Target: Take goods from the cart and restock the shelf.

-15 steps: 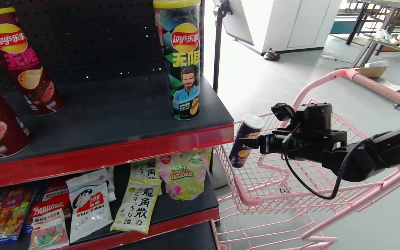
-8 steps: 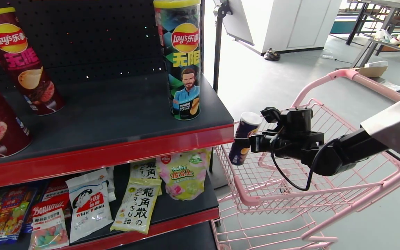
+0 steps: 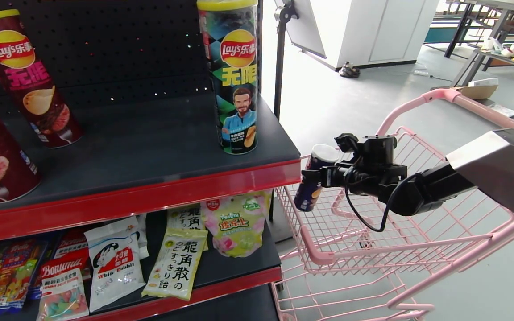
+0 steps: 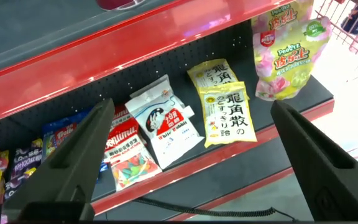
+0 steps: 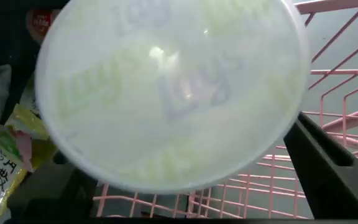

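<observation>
The right gripper is open around a dark blue cylindrical chip can with a white lid, tilted over the pink wire cart's left corner, beside the red-edged dark shelf. I'd lift it clear of that edge, probably, before swinging left. The left gripper gapes empty.

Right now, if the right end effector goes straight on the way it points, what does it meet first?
Probably the chip can between its open fingers; depth is unclear.

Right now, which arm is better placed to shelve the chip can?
Right: the right gripper is open around the dark blue chip can beside the upper shelf; the open left gripper faces the lower shelf.
</observation>
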Robot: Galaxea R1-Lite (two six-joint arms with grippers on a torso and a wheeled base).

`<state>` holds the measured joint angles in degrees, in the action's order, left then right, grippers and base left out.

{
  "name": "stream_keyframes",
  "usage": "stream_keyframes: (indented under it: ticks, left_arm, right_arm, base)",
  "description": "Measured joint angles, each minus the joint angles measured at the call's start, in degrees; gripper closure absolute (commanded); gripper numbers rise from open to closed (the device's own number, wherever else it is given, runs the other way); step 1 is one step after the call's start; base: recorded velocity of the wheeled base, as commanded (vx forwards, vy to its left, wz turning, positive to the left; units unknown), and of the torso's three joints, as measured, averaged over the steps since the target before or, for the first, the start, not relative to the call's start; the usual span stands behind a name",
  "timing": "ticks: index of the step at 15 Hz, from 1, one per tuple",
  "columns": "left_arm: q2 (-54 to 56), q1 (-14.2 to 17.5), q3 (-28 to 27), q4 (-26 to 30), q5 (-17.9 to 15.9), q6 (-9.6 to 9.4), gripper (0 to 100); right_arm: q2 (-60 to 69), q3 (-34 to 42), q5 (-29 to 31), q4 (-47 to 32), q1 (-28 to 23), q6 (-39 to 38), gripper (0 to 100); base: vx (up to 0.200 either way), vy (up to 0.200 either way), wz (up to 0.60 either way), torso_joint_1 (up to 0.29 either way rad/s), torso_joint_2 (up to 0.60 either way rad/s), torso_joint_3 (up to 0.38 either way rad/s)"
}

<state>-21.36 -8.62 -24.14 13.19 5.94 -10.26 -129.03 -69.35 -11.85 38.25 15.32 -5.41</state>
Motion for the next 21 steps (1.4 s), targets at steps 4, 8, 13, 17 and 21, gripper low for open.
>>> stream_keyframes:
  ticks: [4, 8, 13, 17, 21]
  left_arm:
    - [0.20, 0.07, -0.06, 0.00, 0.09, 0.00, 0]
    - [0.24, 0.09, -0.04, 0.00, 0.11, -0.05, 0]
    - [0.89, 0.09, -0.02, 0.00, 0.05, -0.02, 0]
    - [2.04, -0.02, 0.30, -0.11, -0.17, 0.04, 0]
    - [3.36, -0.02, 1.71, -0.20, 0.22, 0.23, 0]
  right_arm:
    - [-2.62, -3.00, 0.46, 0.09, -0.91, -0.11, 100]
    - [-3.39, -3.05, 2.41, 0.44, -1.08, -0.16, 100]
    - [5.11, 4.22, 4.46, 0.69, -1.08, 0.06, 100]
    - [21.39, 13.29, 6.60, 0.52, -1.57, 2.35, 100]
    - [41.40, 22.86, 9.18, -6.91, -4.33, 7.64, 100]
  base:
    - [0.000, 0.000, 0.00, 0.000, 0.00, 0.000]
    - [0.000, 0.000, 0.00, 0.000, 0.00, 0.000]
    - [0.000, 0.000, 0.00, 0.000, 0.00, 0.000]
    - [0.000, 0.000, 0.00, 0.000, 0.00, 0.000]
    - [0.000, 0.000, 0.00, 0.000, 0.00, 0.000]
